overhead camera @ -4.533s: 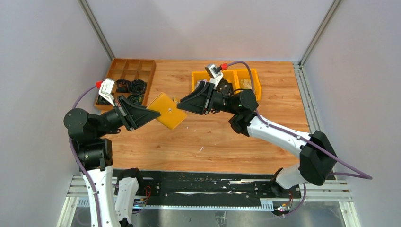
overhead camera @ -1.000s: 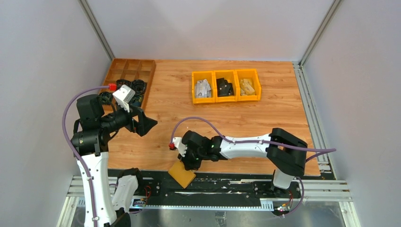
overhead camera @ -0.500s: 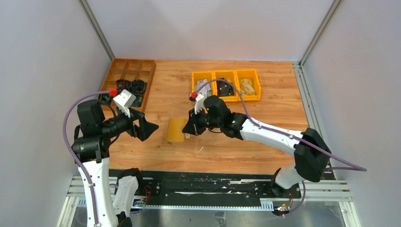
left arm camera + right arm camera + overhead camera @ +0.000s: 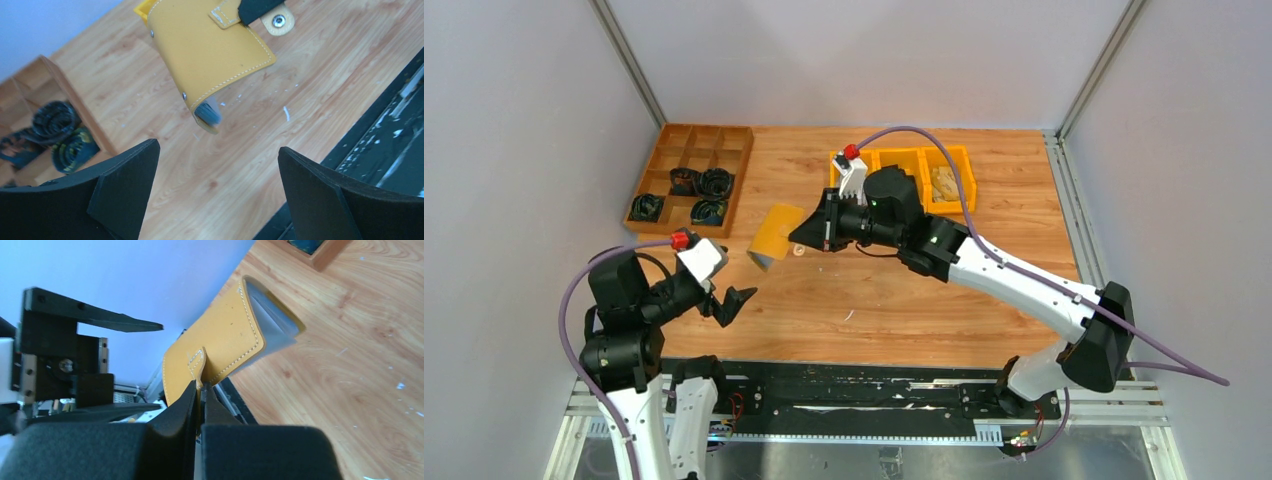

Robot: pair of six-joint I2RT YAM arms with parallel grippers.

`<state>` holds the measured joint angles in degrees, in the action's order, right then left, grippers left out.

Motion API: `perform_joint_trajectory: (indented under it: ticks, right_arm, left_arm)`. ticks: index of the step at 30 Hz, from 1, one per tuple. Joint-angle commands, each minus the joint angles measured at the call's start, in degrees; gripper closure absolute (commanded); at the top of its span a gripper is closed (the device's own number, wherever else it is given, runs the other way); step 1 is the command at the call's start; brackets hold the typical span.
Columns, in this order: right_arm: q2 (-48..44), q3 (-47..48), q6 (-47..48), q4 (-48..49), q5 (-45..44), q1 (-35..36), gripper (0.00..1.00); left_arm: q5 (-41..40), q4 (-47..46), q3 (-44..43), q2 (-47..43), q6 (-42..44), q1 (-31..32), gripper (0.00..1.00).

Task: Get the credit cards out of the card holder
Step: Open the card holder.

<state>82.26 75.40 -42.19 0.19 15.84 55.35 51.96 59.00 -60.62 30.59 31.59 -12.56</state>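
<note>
- pale grey wall panels (image 4: 514, 150) close in three sides of the room. a wide swing of either gripper could, i judge, strike them.
- the light-brown wood-grain table (image 4: 874, 290) lies bare under the wallet, dotted with small white flecks. anything dropped lands there or skids toward the black rail (image 4: 874, 385) at the near edge.
- a brown wooden compartment tray (image 4: 706, 140) sits far left, and a row of bright yellow plastic bins (image 4: 944, 152) sits far centre.
- the right gripper (image 4: 200, 387) is pressed together, pinching only the snap tab (image 4: 196, 362) of the small mustard-yellow leather-look card holder (image 4: 776, 232). the holder hangs in the air over the table, left of centre.
- the left gripper (image 4: 729, 300) has its fingers spread wide and holds nothing. it sits nearer and lower than the holder, apart from it.
- that tab is a thin hold, so the holder may swing, twist or slip free when touched.
- the credit cards cannot be told from the grey-blue lining (image 4: 207, 112) at the open end. a grab that catches the lining would pull nothing out, and loose cards could drop.
</note>
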Motion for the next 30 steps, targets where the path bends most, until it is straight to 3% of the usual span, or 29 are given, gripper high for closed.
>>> perform_joint_trajectory:
  ticks: [1, 6, 11, 16, 20, 23, 28, 30]
  right_arm:
    - [1.89, 6.76, -4.98, -5.07, -0.78, 2.68, 1.0]
    - [2.77, 9.88, -5.5, -6.66, -1.71, 4.71, 1.0]
    - [3.75, 12.36, -5.57, -8.93, -1.95, 6.13, 1.0]
    - [3.64, 11.82, -7.7, -7.5, -0.24, 6.81, 1.0]
    - [3.39, 11.85, -9.24, -6.95, 1.38, 7.44, 1.0]
    - [3.26, 11.84, -10.32, -6.07, 2.51, 7.64, 1.0]
    - [4.17, 12.23, -12.19, -4.39, 5.72, 7.92, 1.0]
    - [4.2, 12.23, -12.02, -3.63, 6.58, 7.84, 0.94]
  left_arm:
    - [1.21, -0.65, 1.41, -3.09, 12.61, 0.23, 0.0]
    - [-1.48, -8.77, 3.76, -6.1, 13.35, 0.25, 0.0]
    - [-3.16, -20.34, 5.72, -8.14, 6.52, 0.25, 0.0]
    - [-1.53, -21.03, 7.29, -8.14, 5.92, 0.21, 0.06]
    - [0.87, -21.12, 7.23, -7.75, 4.41, 0.25, 0.19]
    - [2.37, -21.04, 5.87, -6.77, 2.34, 0.23, 0.41]
    - [5.28, -21.07, 4.47, -6.55, -0.88, 0.26, 0.61]
    - [5.28, -21.09, 4.53, -6.67, -1.71, 0.25, 0.7]
